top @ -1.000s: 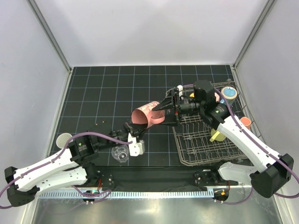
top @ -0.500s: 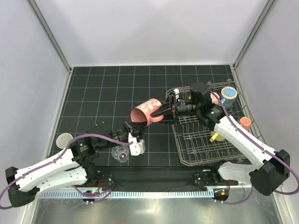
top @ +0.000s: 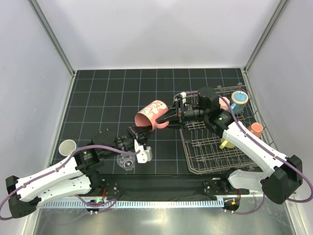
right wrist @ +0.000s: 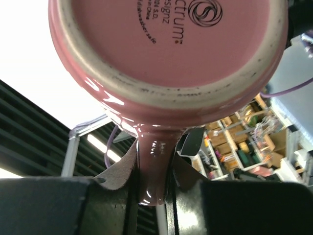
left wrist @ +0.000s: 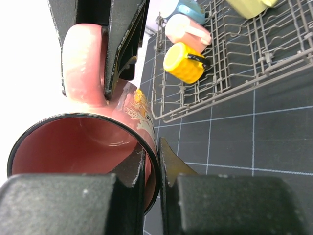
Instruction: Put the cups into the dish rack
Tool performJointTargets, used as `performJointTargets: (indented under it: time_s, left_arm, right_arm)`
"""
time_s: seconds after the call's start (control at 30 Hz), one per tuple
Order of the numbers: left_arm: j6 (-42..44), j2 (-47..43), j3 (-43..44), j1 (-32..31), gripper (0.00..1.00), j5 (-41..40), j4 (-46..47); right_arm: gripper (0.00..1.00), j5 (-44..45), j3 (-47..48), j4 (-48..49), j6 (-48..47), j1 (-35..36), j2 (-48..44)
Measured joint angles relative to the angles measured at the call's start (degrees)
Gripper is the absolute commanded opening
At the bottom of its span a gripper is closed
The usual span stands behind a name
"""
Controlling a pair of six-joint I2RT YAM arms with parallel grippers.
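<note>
As right pincer (right wrist: 153, 169) clamps handle (right wrist: 152, 142), mug (top: 150, 113) aloft

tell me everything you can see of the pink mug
The pink mug looks like glossy ceramic, with a pale printed pattern outside, a dark rim and a maker's stamp on its base. It is held tilted in the air. The left end effector pinches its rim and the right end effector clamps its handle.

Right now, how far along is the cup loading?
Done: a yellow mug and others lie in the dish rack. In hand: the pink mug, left gripper on its rim, right gripper on its handle. Remaining: a glass tumbler and a pale cup on the table.
</note>
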Motion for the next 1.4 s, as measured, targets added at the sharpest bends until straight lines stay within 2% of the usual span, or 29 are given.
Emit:
performJointTargets:
  time_s: [0.1,0.13,0.27,0.4,0.47,0.6,0.8,0.97,1.13,1.4]
  left_arm:
    - [-0.3,-0.1,-1.1,0.0,0.19,-1.4,2.6]
    - [-0.4,-0.2,-1.3,0.0,0.28,-1.8,3.6]
    - [-1.5,-0.3,-2.7,0.0,0.3,-3.8,8.9]
    - [-2.0,-0.2,-3.3,-0.1,0.5,-4.3,11.5]
    - [-2.5,-0.2,-3.7,-0.3,0.55,-4.4,12.6]
    - [-4.3,-0.5,-4.6,-0.4,0.67,-5.9,13.5]
    - [-9.7,-3.1,-5.0,-0.4,0.78,-10.1,15.1]
    - [-15.7,-0.3,-2.6,-0.4,0.8,-13.9,14.6]
    - [-21.6,4.2,0.7,-0.1,0.87,-18.6,14.1]
    - [-31.5,8.7,6.3,2.2,0.96,-25.2,10.6]
  right_arm:
    - [0.04,2.1,1.2,-0.5,-4.8,0.5,0.4]
    - [0.04,2.9,2.0,-1.1,-6.8,0.6,0.8]
    - [0.04,6.9,7.0,-5.8,-16.7,0.7,2.1]
    - [0.04,11.2,11.4,-11.6,-26.1,0.7,2.1]
    - [0.04,13.7,12.8,-13.9,-30.1,0.7,2.1]
    - [0.04,20.9,15.8,-21.9,-39.8,0.7,1.9]
    - [0.04,36.0,16.8,-35.1,-53.0,0.7,-2.7]
    - [0.04,50.1,13.7,-42.4,-59.4,0.4,-10.8]
    - [0.04,63.0,5.0,-46.4,-61.3,0.4,-20.2]
    - [0.04,74.2,-8.8,-53.8,-60.1,0.3,-27.9]
